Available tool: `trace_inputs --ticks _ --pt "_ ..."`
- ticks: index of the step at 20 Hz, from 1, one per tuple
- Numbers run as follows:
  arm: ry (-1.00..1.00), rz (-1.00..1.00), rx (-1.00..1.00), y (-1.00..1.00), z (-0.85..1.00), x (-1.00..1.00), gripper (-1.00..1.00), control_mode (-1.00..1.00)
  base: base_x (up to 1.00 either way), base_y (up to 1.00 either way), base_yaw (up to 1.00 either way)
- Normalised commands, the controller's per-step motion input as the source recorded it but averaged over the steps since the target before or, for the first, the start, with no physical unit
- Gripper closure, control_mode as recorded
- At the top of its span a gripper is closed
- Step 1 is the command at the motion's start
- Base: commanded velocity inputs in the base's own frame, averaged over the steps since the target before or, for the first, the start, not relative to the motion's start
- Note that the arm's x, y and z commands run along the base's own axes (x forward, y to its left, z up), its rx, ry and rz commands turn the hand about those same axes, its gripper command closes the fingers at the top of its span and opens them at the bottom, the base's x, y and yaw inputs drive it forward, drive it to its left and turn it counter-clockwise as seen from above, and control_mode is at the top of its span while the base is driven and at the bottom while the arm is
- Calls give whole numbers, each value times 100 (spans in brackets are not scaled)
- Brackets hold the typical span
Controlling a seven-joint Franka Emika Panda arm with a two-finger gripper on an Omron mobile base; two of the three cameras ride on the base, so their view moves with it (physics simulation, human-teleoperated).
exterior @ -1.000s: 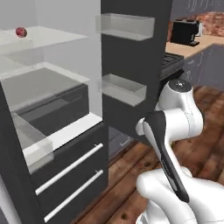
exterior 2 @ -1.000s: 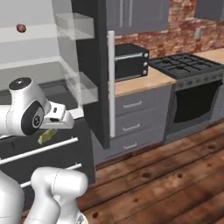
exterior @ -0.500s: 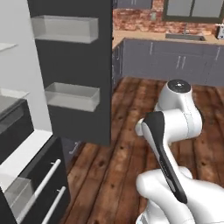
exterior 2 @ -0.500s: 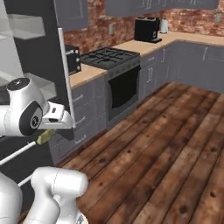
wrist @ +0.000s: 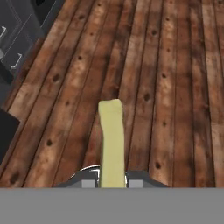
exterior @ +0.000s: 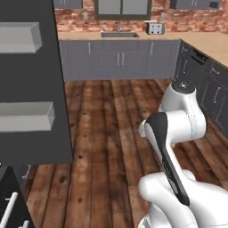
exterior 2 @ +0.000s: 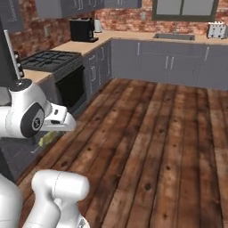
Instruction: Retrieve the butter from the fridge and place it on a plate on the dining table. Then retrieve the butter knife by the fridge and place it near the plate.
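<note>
Robot pincer (wrist: 112, 181) clenched on the butter (wrist: 111, 142), carried above the wood floor (wrist: 175, 87) near the fridge door (exterior: 35, 84); next, reach the dining tabletop's plate.

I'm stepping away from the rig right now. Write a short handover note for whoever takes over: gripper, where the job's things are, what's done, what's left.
Gripper: jaws shut on the butter, which sticks out past the fingertips, above the wooden floor.
Fridge: door open at the left of the left base view.
Done: butter is out of the fridge.
Left: set the butter on the plate on the dining table, then fetch the butter knife by the fridge and lay it near the plate.
</note>
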Motion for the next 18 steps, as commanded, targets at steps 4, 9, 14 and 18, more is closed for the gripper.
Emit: trace_inputs --ticks 4,9,14,18 --pt "0 0 0 0 0 0 100 100 -3 -16 -28" --pt "0 0 0 0 0 0 100 100 -8 -48 -21" --pt "0 0 0 0 0 0 100 100 -21 -84 -20" --pt "0 0 0 0 0 0 100 100 -11 -100 -13"
